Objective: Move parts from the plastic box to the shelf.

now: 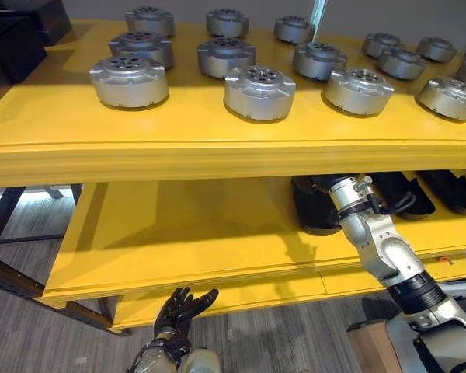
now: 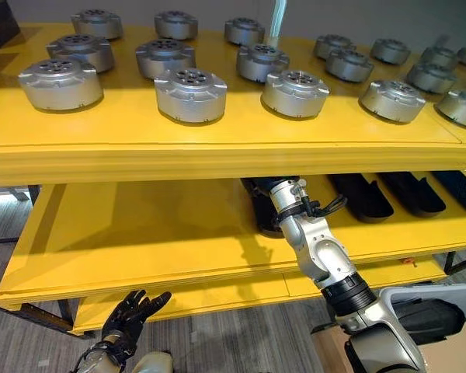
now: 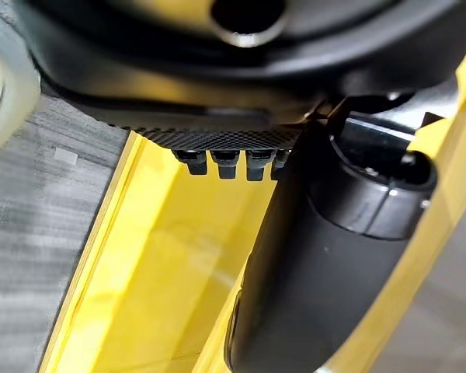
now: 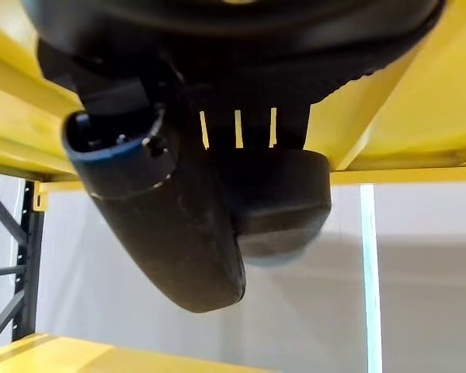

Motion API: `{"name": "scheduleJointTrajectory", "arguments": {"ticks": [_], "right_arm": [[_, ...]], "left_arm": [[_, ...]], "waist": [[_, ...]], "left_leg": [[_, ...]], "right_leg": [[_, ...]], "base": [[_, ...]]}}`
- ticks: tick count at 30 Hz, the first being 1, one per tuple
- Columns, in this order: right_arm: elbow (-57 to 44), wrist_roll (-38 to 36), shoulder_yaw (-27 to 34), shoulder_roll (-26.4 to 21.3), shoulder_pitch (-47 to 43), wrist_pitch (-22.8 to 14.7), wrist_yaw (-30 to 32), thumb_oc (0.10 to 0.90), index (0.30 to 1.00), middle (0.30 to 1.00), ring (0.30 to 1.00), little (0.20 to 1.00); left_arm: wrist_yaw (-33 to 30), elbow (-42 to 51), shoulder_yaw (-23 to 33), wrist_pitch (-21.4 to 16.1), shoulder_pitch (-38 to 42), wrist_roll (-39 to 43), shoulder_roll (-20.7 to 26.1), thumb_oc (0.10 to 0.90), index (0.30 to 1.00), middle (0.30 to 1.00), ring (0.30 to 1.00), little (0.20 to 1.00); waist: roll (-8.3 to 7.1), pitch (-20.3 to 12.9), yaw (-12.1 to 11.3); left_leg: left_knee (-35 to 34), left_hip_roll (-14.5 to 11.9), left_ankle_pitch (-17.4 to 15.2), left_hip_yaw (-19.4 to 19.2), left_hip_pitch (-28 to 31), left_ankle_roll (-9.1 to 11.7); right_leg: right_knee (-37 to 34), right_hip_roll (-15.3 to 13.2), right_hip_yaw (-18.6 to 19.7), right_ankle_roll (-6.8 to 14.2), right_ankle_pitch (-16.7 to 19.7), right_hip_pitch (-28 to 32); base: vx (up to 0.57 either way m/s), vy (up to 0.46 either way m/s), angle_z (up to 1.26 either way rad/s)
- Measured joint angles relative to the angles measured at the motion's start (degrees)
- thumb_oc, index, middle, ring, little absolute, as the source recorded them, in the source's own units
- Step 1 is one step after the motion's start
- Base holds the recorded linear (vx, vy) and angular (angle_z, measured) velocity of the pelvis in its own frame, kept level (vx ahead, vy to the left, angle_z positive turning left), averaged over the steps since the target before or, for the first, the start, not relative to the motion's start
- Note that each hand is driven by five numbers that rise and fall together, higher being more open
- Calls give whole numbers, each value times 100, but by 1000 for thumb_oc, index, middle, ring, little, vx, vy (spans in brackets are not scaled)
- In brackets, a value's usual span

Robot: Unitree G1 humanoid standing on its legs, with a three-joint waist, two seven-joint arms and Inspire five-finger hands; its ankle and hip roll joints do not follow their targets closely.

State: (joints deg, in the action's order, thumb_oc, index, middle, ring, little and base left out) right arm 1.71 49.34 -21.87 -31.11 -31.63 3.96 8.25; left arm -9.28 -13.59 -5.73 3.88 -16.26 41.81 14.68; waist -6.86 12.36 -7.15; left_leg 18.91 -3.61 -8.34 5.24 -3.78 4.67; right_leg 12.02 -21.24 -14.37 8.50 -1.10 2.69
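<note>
The right arm reached deep under the top shelf (image 1: 179, 132), its right hand (image 4: 217, 210) in among the black trays (image 2: 357, 198); it gripped one of them. The left hand (image 1: 182, 307) hung low near the shelf's front edge, fingers spread, empty. Silver parts (image 1: 259, 92) sat in rows across the top shelf.

Head eyes overlook shelf (image 1: 179, 140) — wrists close-up.

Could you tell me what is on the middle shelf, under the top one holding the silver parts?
Black parts lie along the middle shelf; the right hand reaches in holding one, fingers partly hidden. The top shelf covers the rest.
</note>
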Motion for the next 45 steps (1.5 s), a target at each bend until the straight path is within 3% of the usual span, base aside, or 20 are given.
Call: {"name": "scheduleJointTrajectory", "arguments": {"ticks": [4, 8, 14, 16, 20, 21, 23, 28, 37, 45], "right_arm": [[412, 0, -78, 156, -204, 11, 10, 400, 300, 300, 300, 300], [1707, -194, -547, 772, -820, 22, 184, 400, 300, 300, 300, 300], [2902, -756, -877, 1266, -1309, 253, 146, 400, 300, 300, 300, 300], [3718, -921, -1091, 1592, -1881, 325, 157, 400, 300, 300, 300, 300], [4232, -1283, -1117, 2021, -2447, 324, 188, 400, 300, 300, 300, 300], [4437, -1408, -1118, 2098, -2582, 328, 189, 400, 300, 300, 300, 300], [4631, -1636, -1106, 2076, -2764, 352, 227, 400, 300, 300, 300, 300], [5133, -1929, -1134, 2119, -3038, 371, 263, 400, 300, 300, 300, 300], [6109, -2146, -1156, 2150, -3200, 413, 436, 400, 300, 300, 300, 300], [6622, -2253, -1161, 2129, -3186, 537, 482, 400, 300, 300, 300, 300]], "left_arm": [[9, 0, 161, -14, -18, -6, 2, 900, 1000, 1000, 1000, 1000], [5, -17, 241, -16, -51, -41, 42, 900, 1000, 1000, 1000, 1000], [85, -60, 28, -26, -45, -44, 267, 900, 1000, 1000, 1000, 1000], [96, -57, -147, -107, 3, -44, 447, 900, 1000, 1000, 1000, 1000], [135, -34, -393, -143, 233, -44, 714, 900, 1000, 1000, 1000, 1000], [139, -33, -441, -149, 288, -44, 759, 900, 1000, 1000, 1000, 1000], [166, -7, -593, -160, 489, -43, 852, 900, 1000, 1000, 1000, 1000], [217, 44, -670, -190, 534, -41, 919, 900, 1000, 1000, 1000, 1000], [214, 82, -869, -265, 572, -38, 980, 900, 1000, 1000, 1000, 1000], [199, 82, -873, -285, 599, -38, 1009, 900, 1000, 1000, 1000, 1000]], "waist": [[-59, -40, -133], [-149, -157, -107], [-158, -358, -424], [-105, -367, -421], [-31, -327, -646], [81, -264, -698], [135, -227, -726], [263, -152, -831], [462, -4, -957], [484, 17, -1021]], "left_leg": [[71, -21, -7, 62, -6, 12], [90, -34, -17, 63, 17, 25], [122, -49, 3, 154, -132, 19], [297, -35, -23, 259, -329, 36], [701, 19, -32, 468, -835, 154], [901, 56, -89, 502, -990, 162], [1403, 137, -275, 664, -1370, 168], [1932, 270, -440, 860, -1861, 154], [2808, 545, -741, 1034, -2330, 93], [2940, 669, -760, 1065, -2484, 53]], "right_leg": [[0, 24, -23, 82, 7, 68], [-25, 19, -19, 106, -5, 65], [28, 39, -45, 142, -27, 12], [242, 38, -99, 225, -92, -140], [1069, -115, -194, 242, -445, -675], [1333, -132, -193, 236, -570, -830], [1882, -278, -251, 207, -884, -1106], [2487, -455, -223, 198, -1120, -1537], [3137, -687, -261, 206, -1401, -1744], [3216, -741, -257, 220, -1430, -1811]], "base": [[-2, 0, 5], [17, -3, -1], [-29, -17, 6], [-62, -21, 23], [-151, -25, 28], [-187, -11, 30], [-92, 0, 41], [-71, 7, 17], [-26, 12, 13], [-8, 3, 6]]}}
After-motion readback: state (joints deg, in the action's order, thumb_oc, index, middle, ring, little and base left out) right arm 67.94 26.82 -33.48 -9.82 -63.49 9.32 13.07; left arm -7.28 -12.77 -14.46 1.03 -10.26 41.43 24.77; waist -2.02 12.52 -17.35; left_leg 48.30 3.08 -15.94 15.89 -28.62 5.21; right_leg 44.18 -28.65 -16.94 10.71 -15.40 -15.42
